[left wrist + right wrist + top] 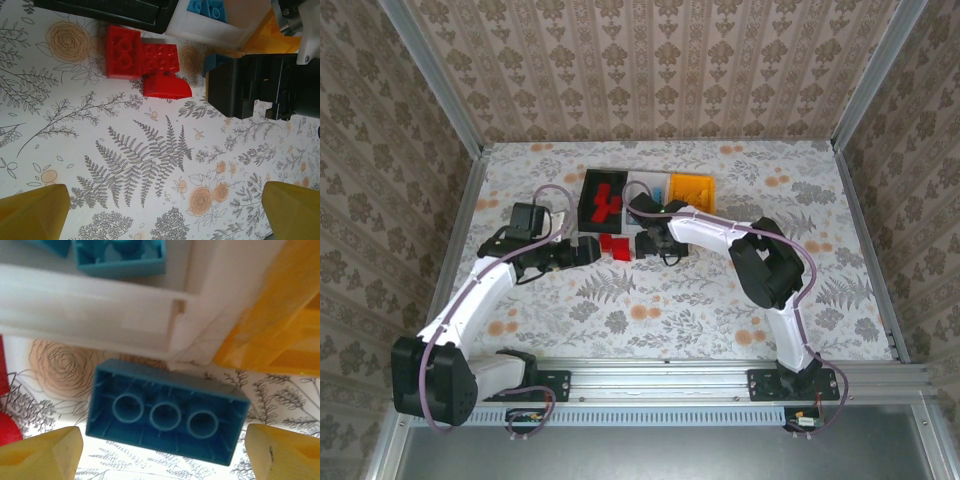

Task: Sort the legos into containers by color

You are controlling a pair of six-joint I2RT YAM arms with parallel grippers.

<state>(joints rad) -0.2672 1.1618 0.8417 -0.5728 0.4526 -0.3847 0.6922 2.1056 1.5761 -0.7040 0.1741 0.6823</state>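
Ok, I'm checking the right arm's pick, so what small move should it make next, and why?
Probably close the right gripper on the blue brick. The brick lies upside down on the table beside the white bin, between the open fingers, which do not yet touch it.

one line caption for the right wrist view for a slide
Open right end effector straddles an upside-down blue lego beside the white bin.
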